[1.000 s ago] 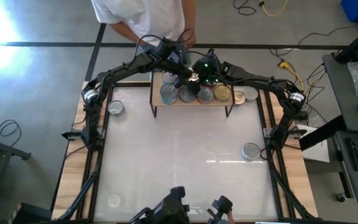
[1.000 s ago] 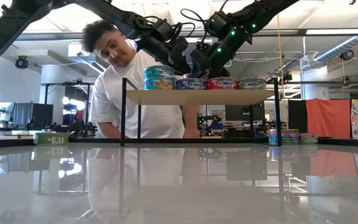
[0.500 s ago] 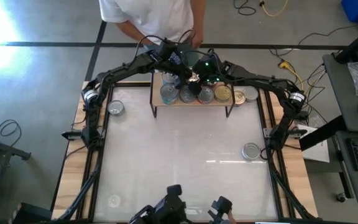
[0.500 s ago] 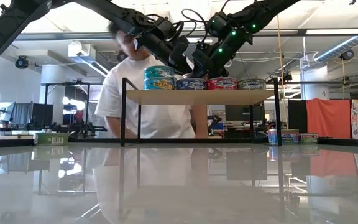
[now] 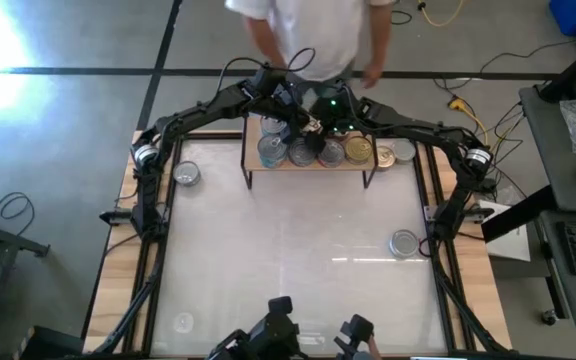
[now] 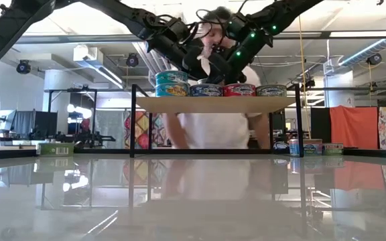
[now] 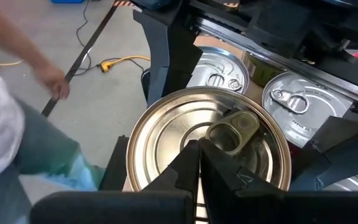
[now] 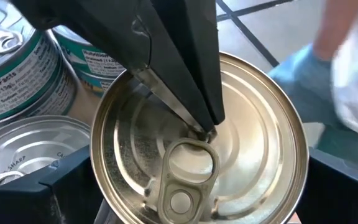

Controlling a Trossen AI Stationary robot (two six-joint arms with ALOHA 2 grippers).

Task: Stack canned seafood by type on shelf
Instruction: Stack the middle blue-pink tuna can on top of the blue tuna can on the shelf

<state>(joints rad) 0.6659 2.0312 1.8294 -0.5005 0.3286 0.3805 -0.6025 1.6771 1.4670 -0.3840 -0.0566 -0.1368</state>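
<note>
Two grippers meet over one gold-topped tin – left gripper closed, right gripper wide.

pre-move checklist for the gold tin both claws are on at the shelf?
1. Right claw open, straddling the gold-topped tin: ok.
2. Left claw shut, tips at the tin's pull tab: ok.
3. Tin fully seated on the shelf: cannot tell, arms hide it.
4. Neighbouring silver tins clear of the right claw: cannot tell, they sit very close.
5. Person behind the shelf, clear of the arms: not ok, standing close.
</note>
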